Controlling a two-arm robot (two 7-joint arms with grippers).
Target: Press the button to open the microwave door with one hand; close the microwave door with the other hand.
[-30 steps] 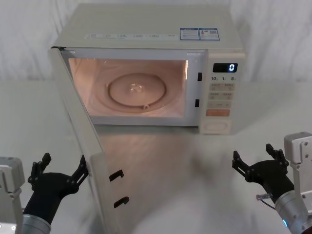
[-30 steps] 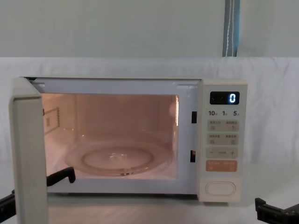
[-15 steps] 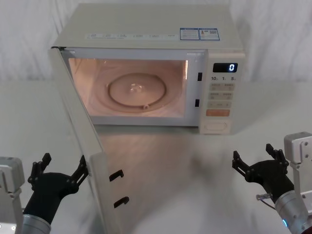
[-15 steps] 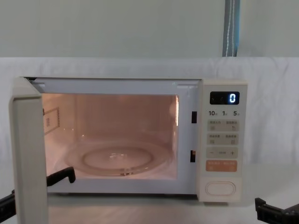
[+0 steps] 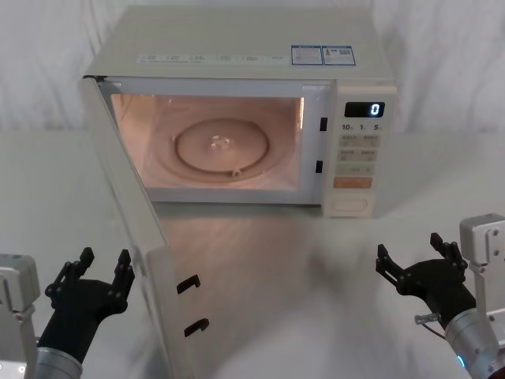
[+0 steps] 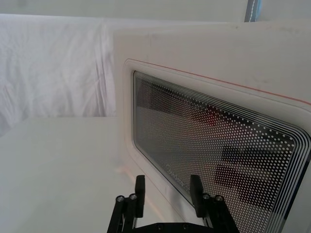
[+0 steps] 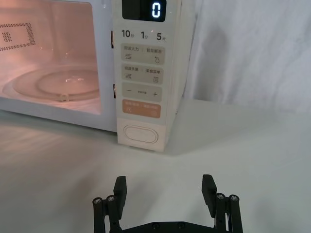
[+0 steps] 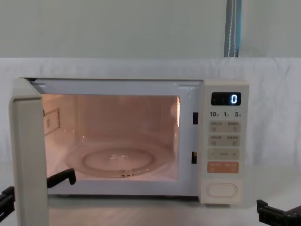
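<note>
The microwave door (image 5: 132, 225) stands swung wide open, its free edge pointing toward me at the lower left. In the left wrist view its dark glass window (image 6: 214, 145) faces the left gripper (image 6: 167, 188). The left gripper (image 5: 103, 258) is open, just left of the door's free edge and on its outer side. The cream pill-shaped button (image 5: 350, 205) sits at the bottom of the control panel (image 7: 142, 73). Well short of the button (image 7: 141, 134), the right gripper (image 5: 417, 254) hovers open over the table. It holds nothing (image 7: 164, 185).
The lit cavity holds a glass turntable (image 5: 222, 148). Two black latch hooks (image 5: 189, 304) stick out of the door's edge. The display (image 8: 226, 99) reads 0. White cloth covers the table (image 5: 316, 284) and the backdrop. There is free table in front of the panel.
The left gripper's fingers have drawn closer together, and the finger nearest the door has come off the door's edge. The door and the right gripper have not moved.
</note>
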